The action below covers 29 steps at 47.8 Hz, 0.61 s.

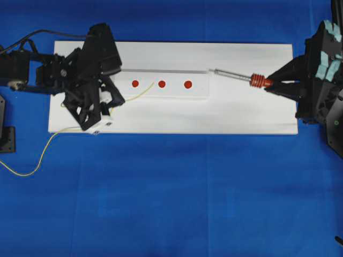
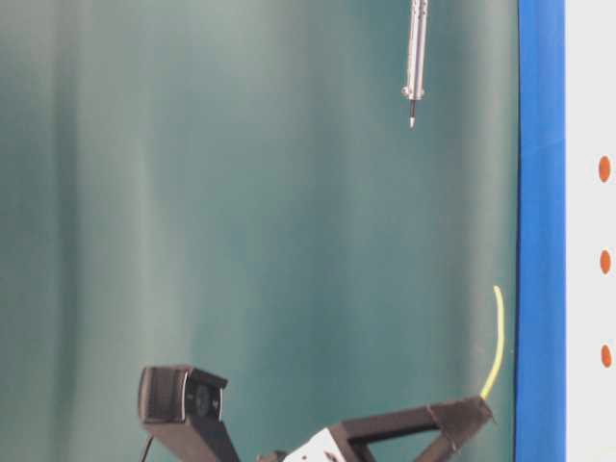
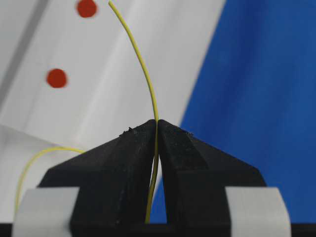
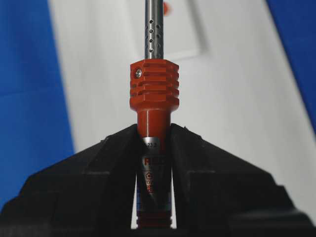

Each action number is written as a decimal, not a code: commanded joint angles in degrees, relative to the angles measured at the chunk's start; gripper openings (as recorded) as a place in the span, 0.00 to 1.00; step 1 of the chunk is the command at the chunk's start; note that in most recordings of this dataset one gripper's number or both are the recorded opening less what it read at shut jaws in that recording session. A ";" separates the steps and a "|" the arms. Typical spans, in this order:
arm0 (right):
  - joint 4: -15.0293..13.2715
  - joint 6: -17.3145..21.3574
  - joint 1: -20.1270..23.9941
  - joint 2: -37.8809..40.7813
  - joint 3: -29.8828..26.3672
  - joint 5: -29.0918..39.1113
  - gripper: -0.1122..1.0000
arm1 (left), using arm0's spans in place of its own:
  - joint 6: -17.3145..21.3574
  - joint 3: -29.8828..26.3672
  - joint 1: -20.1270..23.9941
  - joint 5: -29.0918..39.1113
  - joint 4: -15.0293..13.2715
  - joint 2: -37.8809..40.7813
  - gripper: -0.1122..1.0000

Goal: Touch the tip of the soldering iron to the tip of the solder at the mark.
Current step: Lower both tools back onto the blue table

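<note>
The left tool point(image 1: 110, 99) sits over the left end of the white board point(image 1: 225, 115) on the blue worktop point(image 1: 171, 203), its jaws pressed together on the solder point(image 1: 140, 92). In the left wrist view the thin yellow wire runs up through the narrow slit between the two black fingers point(image 3: 118, 173) and arcs on toward the red marks point(image 3: 57, 78). From above, its free tip ends between the left and middle of the three red dots, just short of the middle one. The rest of the wire trails off the board's front left corner and loops across the worktop toward the left edge.

The right tool point(image 1: 276, 83) is near the board's right end, clamped tight around the orange-red handle of the soldering iron point(image 1: 241, 78). The ribbed collar stands just clear of the fingers point(image 4: 207, 177), and the silver shaft points left along the board's raised strip point(image 1: 166, 70). Its tip lies to the right of the rightmost dot, well apart from the solder's tip.

In the table-level view the iron's tip point(image 2: 412, 120) and the solder's tip point(image 2: 497, 289) are clearly separate.
</note>
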 commanded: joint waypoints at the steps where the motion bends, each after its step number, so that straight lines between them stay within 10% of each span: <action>1: 0.44 1.05 3.60 -0.26 -0.97 -0.62 0.16 | -1.05 0.44 -2.99 -1.76 -0.09 -1.76 0.13; 29: 1.85 5.27 30.06 15.21 -0.44 -20.92 0.16 | -3.60 11.78 -24.87 -29.79 -0.18 0.53 0.13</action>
